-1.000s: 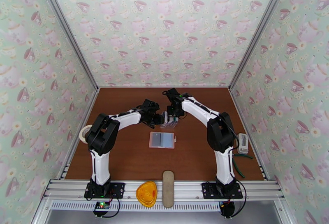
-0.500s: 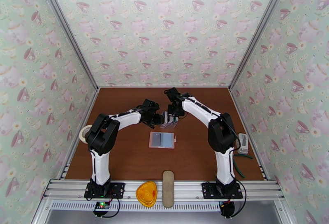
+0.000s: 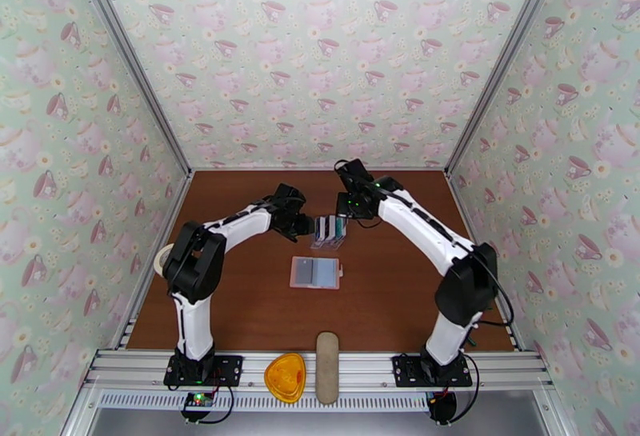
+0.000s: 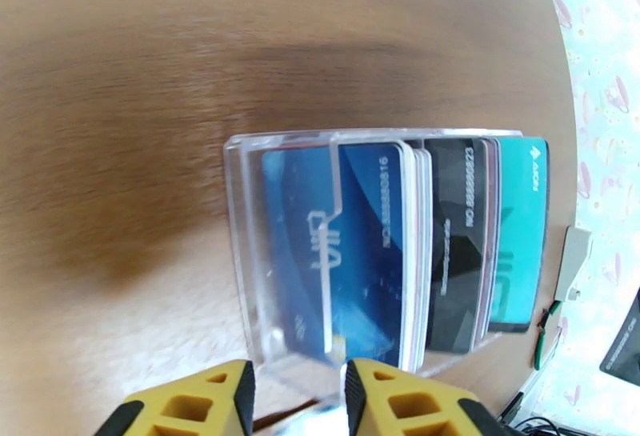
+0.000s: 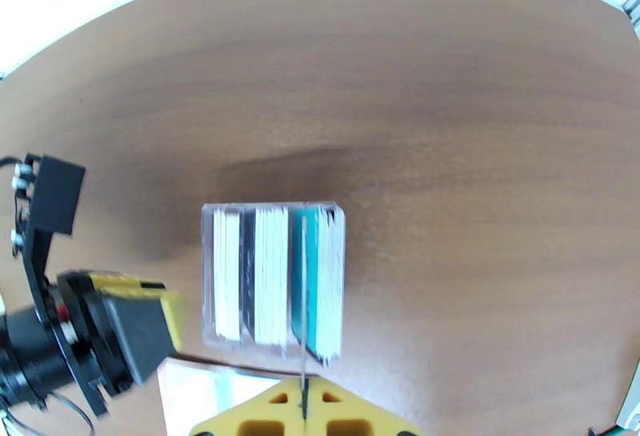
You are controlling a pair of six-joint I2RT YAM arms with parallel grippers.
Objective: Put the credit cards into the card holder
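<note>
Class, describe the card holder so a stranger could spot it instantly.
Find the middle of the brown table. Just nearer than the clear rack of upright credit cards lies the card holder: flat, opened out, pale-edged.

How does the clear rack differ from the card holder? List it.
The clear rack stands upright, packed with credit cards; the card holder lies flat and open, nearer the arms. The clear rack is see-through; the card holder shows grey-blue panels. Both rest on the brown table.
</note>
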